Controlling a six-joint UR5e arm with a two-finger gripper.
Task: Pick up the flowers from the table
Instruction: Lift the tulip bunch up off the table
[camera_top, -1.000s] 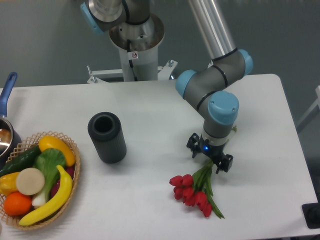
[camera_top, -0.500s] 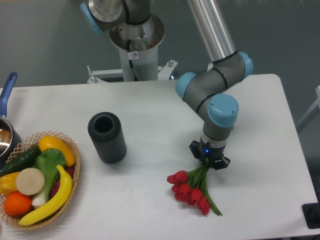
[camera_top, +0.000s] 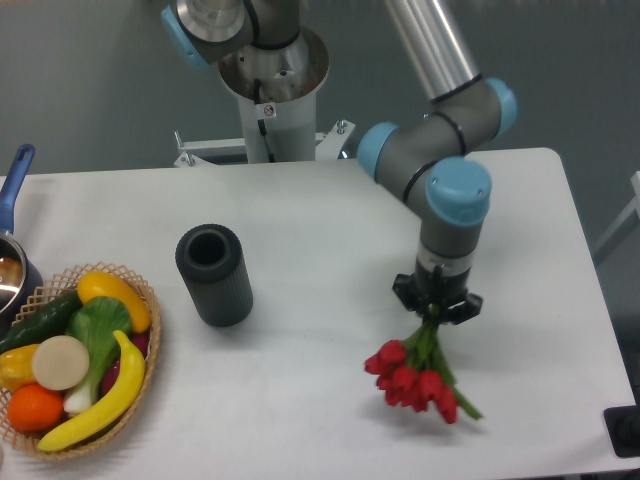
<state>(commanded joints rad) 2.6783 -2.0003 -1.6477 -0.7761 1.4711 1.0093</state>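
The flowers (camera_top: 415, 378) hang near the front right of the surface (camera_top: 320, 210), red buds lowest and toward the left, stems running up into the hand (camera_top: 437, 310). The hand is closed narrow on the stems, just above where the leaves fan out. Whether the buds are touching the surface or just clear of it cannot be told from this view.

As a judgement, the step in hand is the lift. It would go best straight up and slowly, with the grip kept firm, since the bunch is held by thin stems and the heavy heads could swing or slip out if the arm jerks or tilts.

Nothing stands close to the bunch. To the left, well apart, a dark cylinder (camera_top: 214, 274) stands on the surface with its open end facing up. Further left, at the near edge, a wicker basket (camera_top: 145, 345) holds vegetables and fruit, and a pot with a blue handle (camera_top: 12, 185) sits at the far left. The arm's base column (camera_top: 270, 100) rises behind the far edge. None of these lies in the way of a vertical lift.
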